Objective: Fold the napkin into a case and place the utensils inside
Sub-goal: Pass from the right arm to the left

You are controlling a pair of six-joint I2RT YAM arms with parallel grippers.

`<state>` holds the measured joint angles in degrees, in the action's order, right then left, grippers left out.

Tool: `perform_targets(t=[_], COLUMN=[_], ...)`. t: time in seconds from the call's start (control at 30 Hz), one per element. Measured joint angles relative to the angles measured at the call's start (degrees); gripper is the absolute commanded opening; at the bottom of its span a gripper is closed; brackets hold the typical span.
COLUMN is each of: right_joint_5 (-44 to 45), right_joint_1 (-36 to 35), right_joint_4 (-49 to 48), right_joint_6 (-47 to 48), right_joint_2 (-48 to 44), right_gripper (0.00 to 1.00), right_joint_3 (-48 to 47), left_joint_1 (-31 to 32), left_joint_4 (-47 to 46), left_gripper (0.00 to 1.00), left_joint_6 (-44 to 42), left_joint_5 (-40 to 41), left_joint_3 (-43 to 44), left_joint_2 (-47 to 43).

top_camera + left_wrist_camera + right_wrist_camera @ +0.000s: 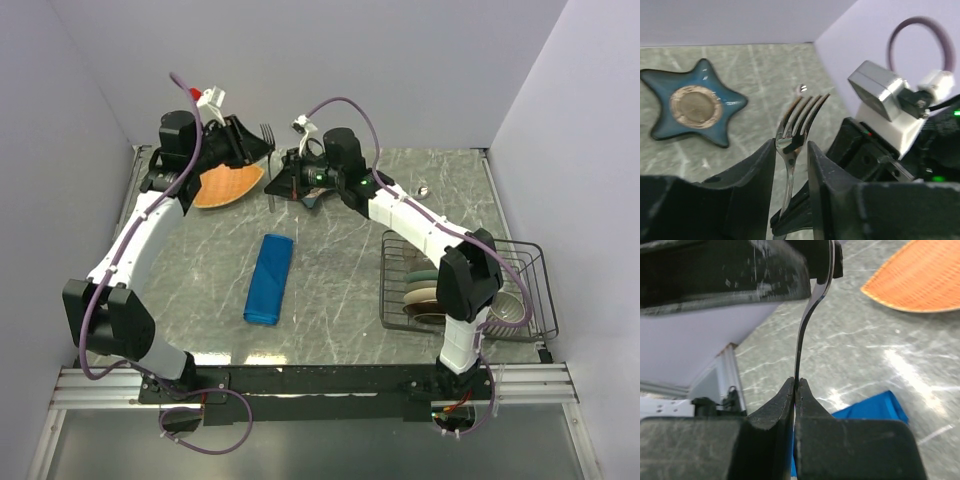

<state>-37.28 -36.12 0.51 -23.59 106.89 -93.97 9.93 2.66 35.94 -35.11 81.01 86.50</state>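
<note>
Holding up a fork (267, 133) at the far side of the table (340, 300), tines up, betw. the orange dish (228, 185) and the star dish (695, 105) when seen from above. Pinching its thin handle low down w/ the R gripper (795, 383), both fingers pressed tight on the metal. Sitting round the fork's neck w/ the L gripper (791, 145), fingers spread a little, small gap on one side, so not squeezing. Blue case (268, 280) flat in the middle of the table, long and thin, well apart from both grippers, closer to the arm bases. One blue corner of it showing below the R gripper in its own cam. Wire rack (530, 265) w/ bowls (425, 295) at the right side.
</note>
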Motion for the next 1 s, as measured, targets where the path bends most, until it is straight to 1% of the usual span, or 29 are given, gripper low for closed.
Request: perform_targets(t=[0.07, 0.17, 0.2, 0.43, 0.73, 0.8, 0.9, 0.93, 0.97, 1.0], right_joint_5=[1.95, 3.80, 4.15, 6.12, 6.88, 6.86, 6.86, 6.86, 6.84, 6.86], right_joint_1=[-0.50, -0.79, -0.79, -0.87, -1.20, -1.27, -1.31, -1.31, -1.31, -1.36], right_joint_4=[1.77, 3.69, 4.37, 6.84, 7.30, 7.30, 7.28, 7.30, 7.26, 7.23], right_joint_6=[1.20, 2.32, 2.51, 3.61, 3.98, 3.98, 3.98, 3.98, 3.98, 3.98], right_joint_2=[-0.61, -0.72, -0.72, -0.72, -0.72, -0.72, -0.72, -0.72, -0.72, -0.72], right_gripper=[0.00, 0.00, 0.00, 0.00, 0.00, 0.00, 0.00, 0.00, 0.00, 0.00], right_joint_3=[-0.09, -0.09, -0.09, -0.09, -0.09, -0.09, -0.09, -0.09, -0.09, -0.09], left_joint_1=[1.40, 2.78, 3.04, 3.89, 4.20, 4.26, 4.44, 4.52, 4.52, 4.57], left_joint_4=[3.87, 8.79, 9.81, 14.67, 15.85, 15.85, 15.80, 15.80, 15.76, 15.69], left_gripper=[0.42, 0.31, 0.30, 0.30, 0.29, 0.24, 0.21, 0.17, 0.04, 0.01], left_joint_6=[-3.96, -7.89, -8.46, -12.28, -12.72, -12.68, -12.46, -12.44, -12.31, -12.24], left_joint_5=[2.80, 5.42, 5.79, 7.69, 7.85, 7.76, 7.52, 7.45, 7.34, 7.17], left_joint_3=[1.49, 1.75, 1.73, 1.73, 1.73, 1.79, 2.05, 2.14, 2.23, 2.34], left_joint_2=[-0.33, -0.70, -0.72, -0.72, -0.50, -0.31, 0.02, 0.13, 0.22, 0.35])
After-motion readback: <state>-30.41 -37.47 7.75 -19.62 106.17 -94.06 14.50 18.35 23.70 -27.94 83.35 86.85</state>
